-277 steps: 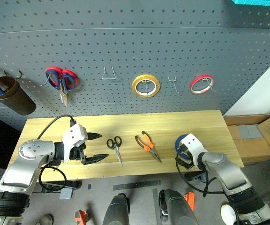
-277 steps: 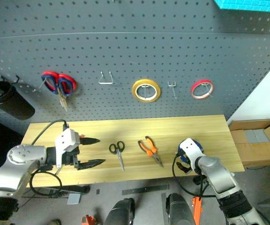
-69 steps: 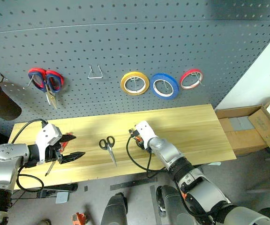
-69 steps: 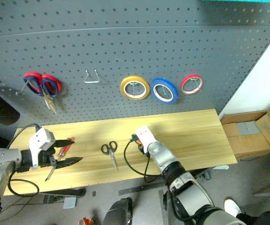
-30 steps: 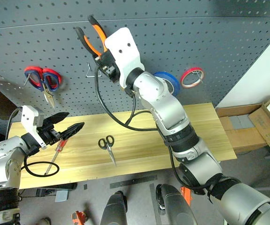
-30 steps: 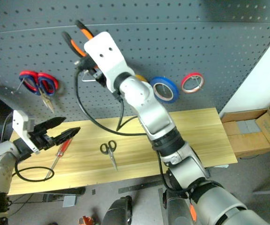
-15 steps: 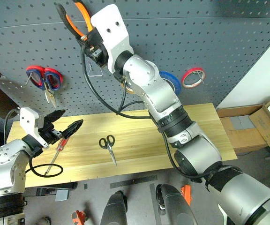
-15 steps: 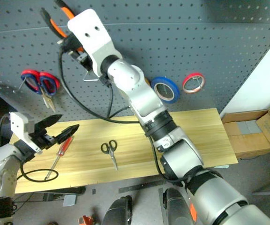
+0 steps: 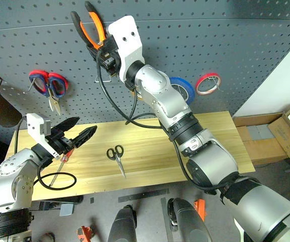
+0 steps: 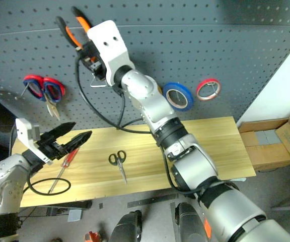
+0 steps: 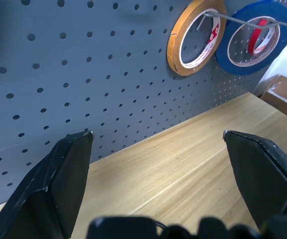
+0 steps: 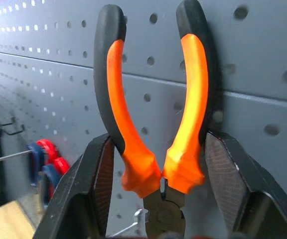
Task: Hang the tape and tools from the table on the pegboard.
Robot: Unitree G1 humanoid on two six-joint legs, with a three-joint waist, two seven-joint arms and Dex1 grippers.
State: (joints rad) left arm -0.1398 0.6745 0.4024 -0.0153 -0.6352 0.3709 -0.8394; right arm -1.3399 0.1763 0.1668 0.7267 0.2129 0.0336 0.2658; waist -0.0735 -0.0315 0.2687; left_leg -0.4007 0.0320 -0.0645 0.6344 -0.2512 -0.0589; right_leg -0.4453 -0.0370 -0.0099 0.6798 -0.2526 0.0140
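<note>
Since a couple of seconds ago the pliers have left the table and ride high against the pegboard, nipped by the right gripper with handles up. Nearest, the left gripper hovers spread and empty above the screwdriver; the black scissors lie beside. Farther back, the blue tape already hangs. Risk: the pliers sit above the wire hook, so a misjudged descent could drop them. Their nose is hidden between the fingers.
</note>
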